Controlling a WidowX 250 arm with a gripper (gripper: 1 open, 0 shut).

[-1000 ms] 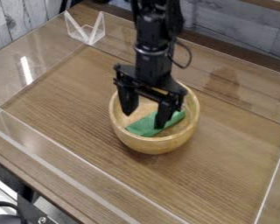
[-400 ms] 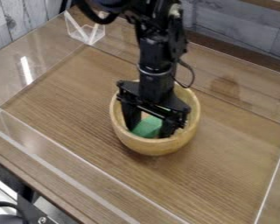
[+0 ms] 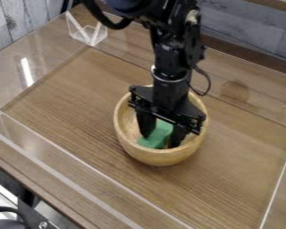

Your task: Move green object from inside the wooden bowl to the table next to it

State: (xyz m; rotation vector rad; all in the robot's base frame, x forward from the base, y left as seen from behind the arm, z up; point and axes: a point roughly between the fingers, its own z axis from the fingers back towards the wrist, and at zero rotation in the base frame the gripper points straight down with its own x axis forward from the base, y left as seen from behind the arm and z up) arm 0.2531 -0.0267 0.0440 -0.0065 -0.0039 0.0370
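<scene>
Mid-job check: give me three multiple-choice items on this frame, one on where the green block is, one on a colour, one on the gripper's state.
1. Where is the green block?
A. inside the bowl
B. on the table left of the bowl
C. lifted clear above the bowl

2. What colour is the bowl?
A. blue
B. light tan wood
C. white

3. How does the gripper stand?
A. raised high above the bowl
B. lying flat on the table
C. lowered into the bowl, fingers either side of the block

Key: 1 A, green shows within the rim; 2 B, tan grain visible; 3 C, fingers reach below the rim, flanking the block.
</scene>
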